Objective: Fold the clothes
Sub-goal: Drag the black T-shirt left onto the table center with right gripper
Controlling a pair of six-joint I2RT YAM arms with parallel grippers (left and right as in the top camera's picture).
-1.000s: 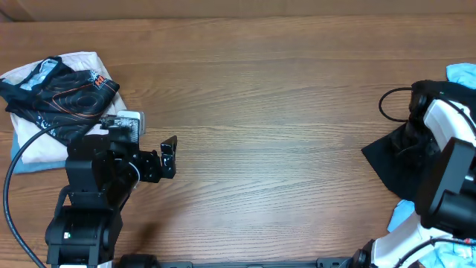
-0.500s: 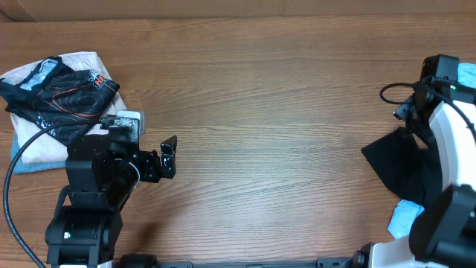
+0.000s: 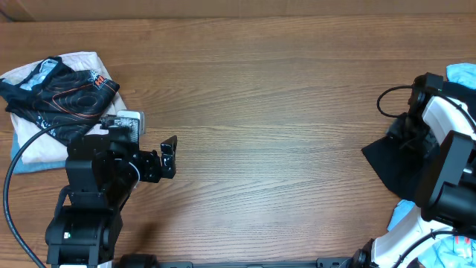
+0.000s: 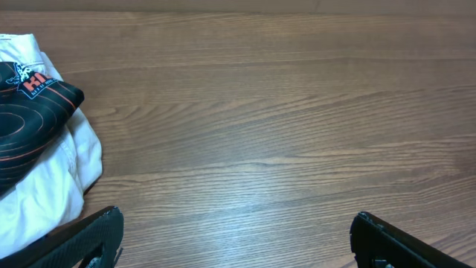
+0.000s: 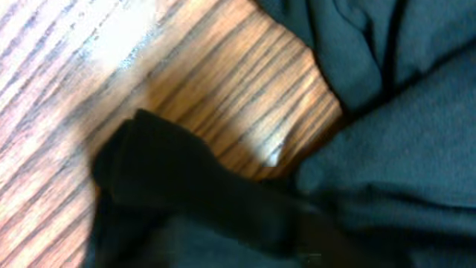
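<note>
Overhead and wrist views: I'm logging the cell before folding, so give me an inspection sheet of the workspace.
Surface: wooden table, no damage seen.
Job's things: black T-shirt crumpled at the right edge, unfolded.
Clutter: patterned black garment on a white garment, left; light blue garments by the right arm.
Grippers: left gripper open, empty; right gripper hidden, state unclear.
Cables: black cable at left, another at right.
Surroundings: nothing seen.
</note>
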